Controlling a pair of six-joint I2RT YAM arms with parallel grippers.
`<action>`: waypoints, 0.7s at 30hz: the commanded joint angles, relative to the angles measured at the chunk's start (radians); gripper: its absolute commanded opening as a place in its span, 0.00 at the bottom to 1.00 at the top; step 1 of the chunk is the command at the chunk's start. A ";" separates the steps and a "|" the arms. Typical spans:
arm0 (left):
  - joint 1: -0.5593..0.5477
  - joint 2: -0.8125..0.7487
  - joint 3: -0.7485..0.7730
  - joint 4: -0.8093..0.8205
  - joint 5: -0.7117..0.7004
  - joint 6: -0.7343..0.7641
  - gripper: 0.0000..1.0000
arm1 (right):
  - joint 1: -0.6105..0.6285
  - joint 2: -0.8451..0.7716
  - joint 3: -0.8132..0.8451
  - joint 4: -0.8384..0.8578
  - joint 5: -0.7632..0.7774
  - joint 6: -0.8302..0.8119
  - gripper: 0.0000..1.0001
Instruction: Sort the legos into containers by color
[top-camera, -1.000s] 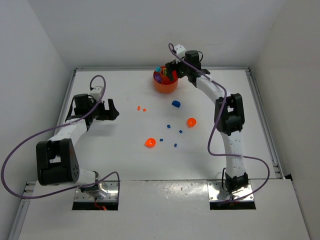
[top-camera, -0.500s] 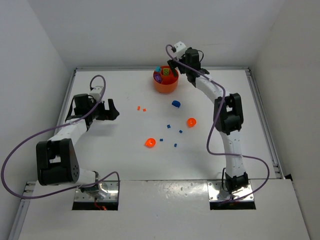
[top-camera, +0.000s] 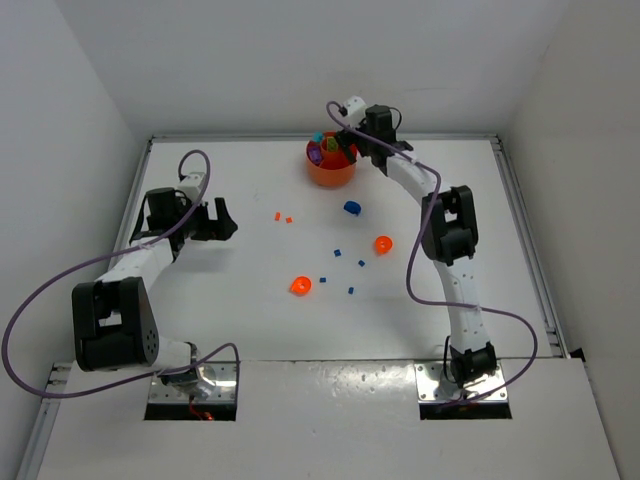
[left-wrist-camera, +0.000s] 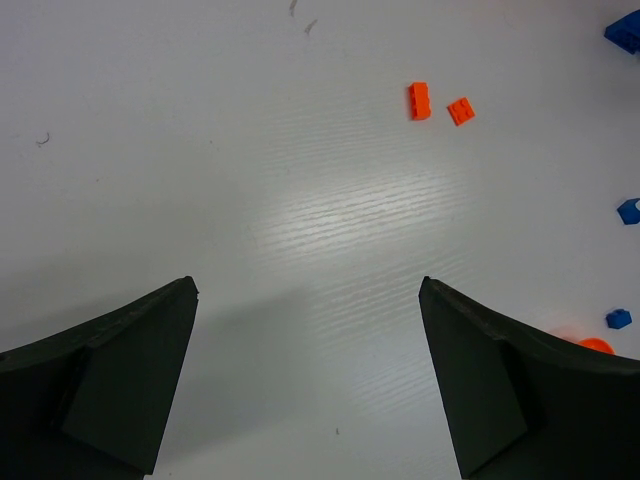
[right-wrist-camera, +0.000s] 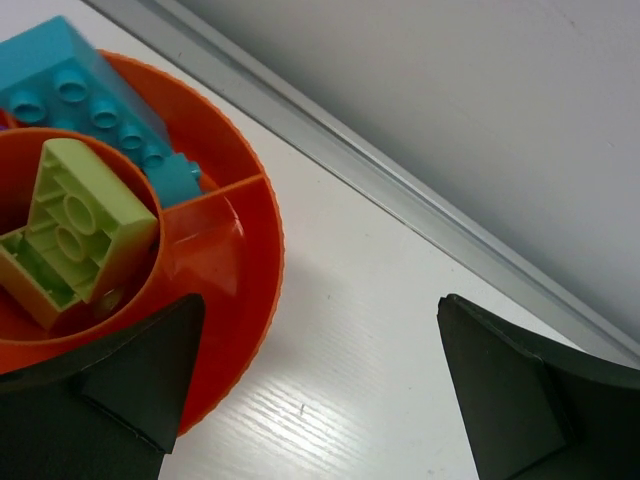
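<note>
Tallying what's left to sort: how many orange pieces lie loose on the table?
4: two small bricks side by side mid-table; two round pieces lower in the overhead view. Others may be hidden.

1 overhead view, 2 close wrist views

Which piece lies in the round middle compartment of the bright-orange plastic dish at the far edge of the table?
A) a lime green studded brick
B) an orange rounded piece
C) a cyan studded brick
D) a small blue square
A: in the right wrist view the lime green studded brick lies inside the inner ring of the bright-orange plastic dish, while the cyan studded brick sits in an outer compartment.
</note>
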 joint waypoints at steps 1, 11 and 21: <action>0.013 -0.001 0.025 0.023 0.015 0.004 1.00 | -0.004 -0.010 0.055 -0.032 -0.027 -0.025 1.00; 0.013 -0.001 0.025 0.023 0.025 0.004 1.00 | -0.014 -0.084 -0.019 -0.057 -0.115 -0.007 1.00; 0.013 -0.001 0.025 0.023 0.034 -0.005 1.00 | -0.014 -0.124 -0.028 -0.097 -0.201 0.026 1.00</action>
